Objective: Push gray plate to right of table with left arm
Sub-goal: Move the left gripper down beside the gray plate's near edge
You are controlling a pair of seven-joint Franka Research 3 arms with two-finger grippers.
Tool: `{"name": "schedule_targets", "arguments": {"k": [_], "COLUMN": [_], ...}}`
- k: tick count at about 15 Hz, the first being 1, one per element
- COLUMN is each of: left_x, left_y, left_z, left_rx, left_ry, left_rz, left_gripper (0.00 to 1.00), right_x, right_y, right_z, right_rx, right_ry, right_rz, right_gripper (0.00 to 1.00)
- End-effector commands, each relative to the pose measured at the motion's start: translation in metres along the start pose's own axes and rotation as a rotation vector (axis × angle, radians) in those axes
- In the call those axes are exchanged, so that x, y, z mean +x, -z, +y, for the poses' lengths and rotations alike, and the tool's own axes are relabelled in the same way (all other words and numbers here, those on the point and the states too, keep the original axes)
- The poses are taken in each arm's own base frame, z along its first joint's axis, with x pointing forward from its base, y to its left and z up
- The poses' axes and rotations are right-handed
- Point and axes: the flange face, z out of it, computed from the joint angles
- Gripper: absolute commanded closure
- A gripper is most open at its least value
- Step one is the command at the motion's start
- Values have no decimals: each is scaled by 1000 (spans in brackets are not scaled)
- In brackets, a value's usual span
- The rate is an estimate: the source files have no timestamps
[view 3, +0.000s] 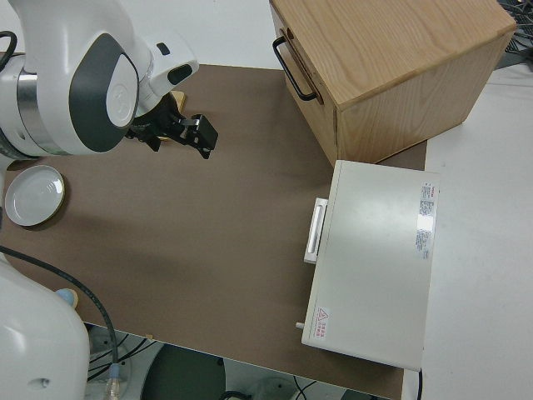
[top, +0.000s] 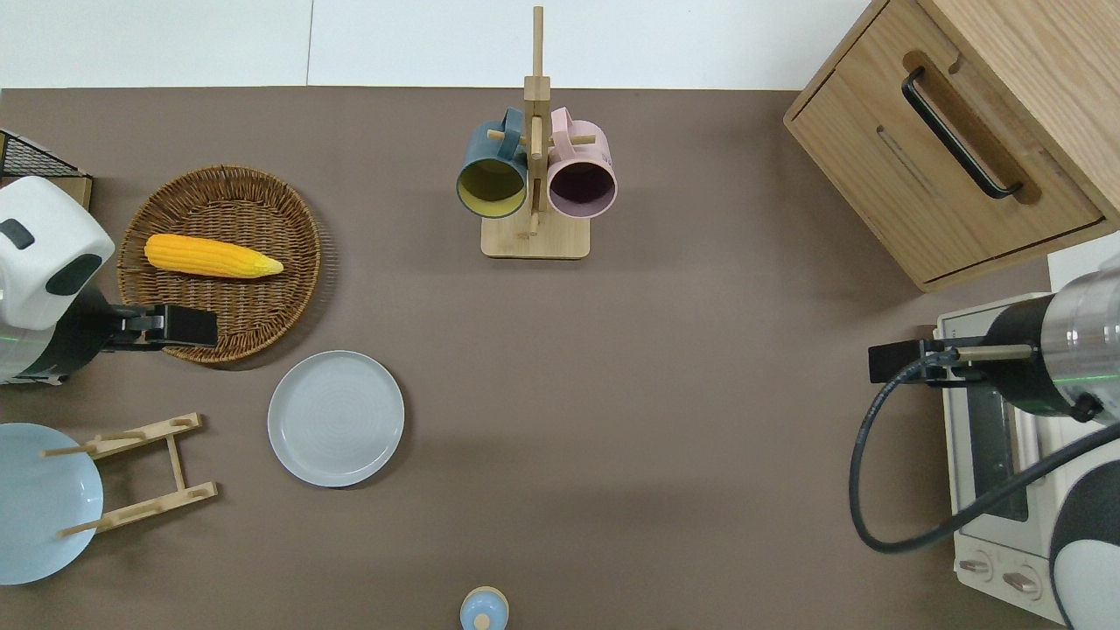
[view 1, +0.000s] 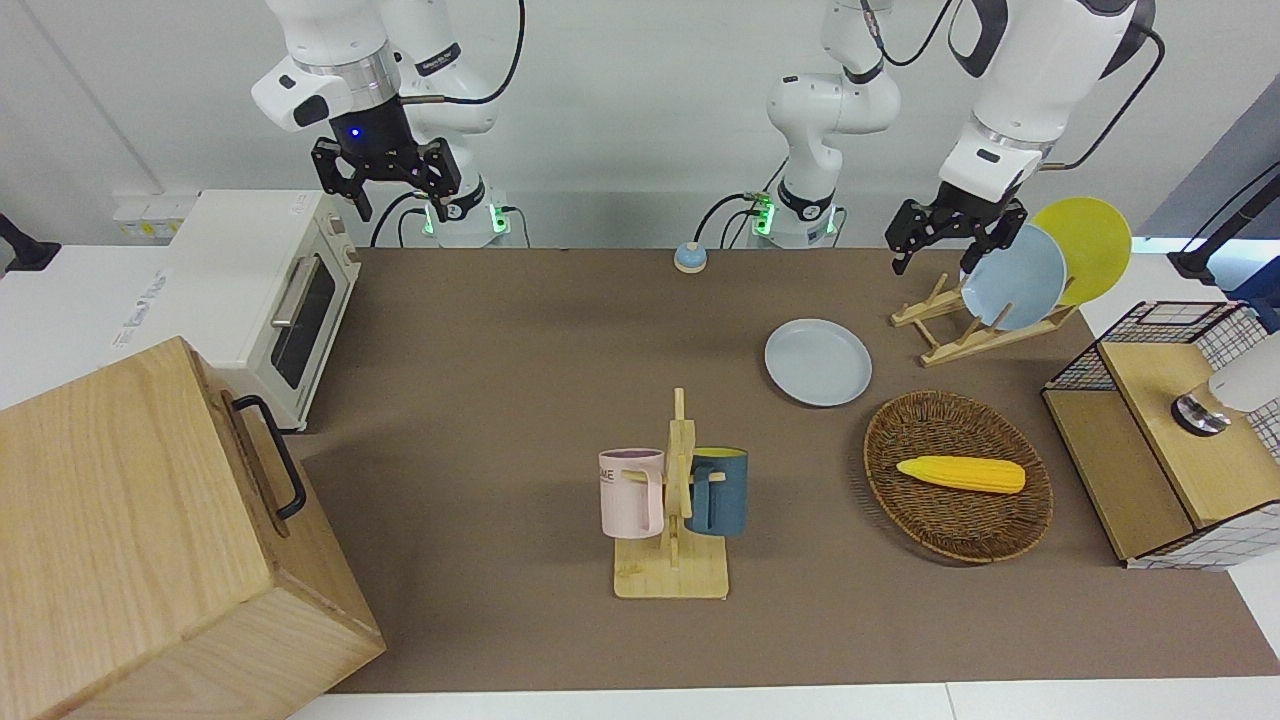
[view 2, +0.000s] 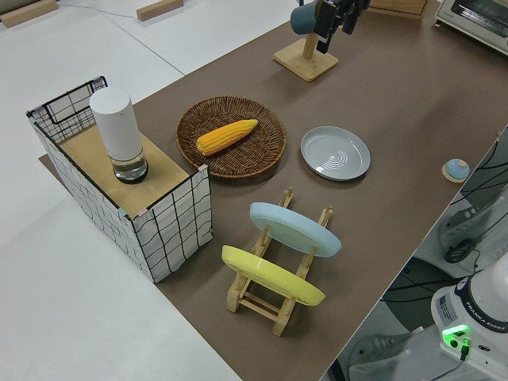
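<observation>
Plate [view 1: 818,361] of pale gray lies flat on the brown table [view 1: 520,400], toward the left arm's end and in the half nearer the robots. It touches nothing. A wicker basket [view 1: 958,520] with a corn cob [view 1: 961,474] in it sits just beside it, farther from the robots. A wooden plate rack [view 1: 955,328] stands near the plate too, closer to the left arm's end edge, and carries a blue plate [view 1: 1014,277] and a yellow plate [view 1: 1085,246] on edge.

The left gripper [top: 188,326] hangs in the air over the basket's rim nearest the robots, short of the gray plate and not touching it. Its fingers stand apart and hold nothing. The right arm is parked, and its gripper [view 1: 385,180] also shows its fingers spread with nothing between them.

A mug stand [view 1: 675,520] rises near the middle of the table, toward the edge farthest from the robots, with a pink mug [view 1: 630,492] and a dark blue mug [view 1: 718,490] hung on it. A small blue bell [view 1: 690,257] sits at the edge nearest the robots, about midway along. At the right arm's end stand a white toaster oven [view 1: 265,300] and a wooden cabinet [view 1: 150,540] with a black handle. At the left arm's end a wire-sided box [view 1: 1165,430] holds a white cylinder [view 2: 117,135] on its wooden top.
</observation>
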Motion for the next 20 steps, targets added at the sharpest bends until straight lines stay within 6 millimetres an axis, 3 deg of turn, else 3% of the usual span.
{"name": "schedule_targets", "arguments": {"k": [1, 14, 20], "left_x": [-9, -16, -23], "left_y": [3, -18, -68], "left_z": [-2, -5, -13], "left_rx": [4, 6, 0], "left_ry": [0, 6, 13], "left_rz": [-45, -99, -177], "left_gripper": [9, 9, 9], "right_x": [-8, -8, -8], "right_y": [0, 0, 0], "right_z": [1, 1, 1], "right_rx": [9, 9, 9], "right_ry": [-21, -21, -21], "right_rz": [-4, -4, -4], "right_gripper": [5, 7, 5]}}
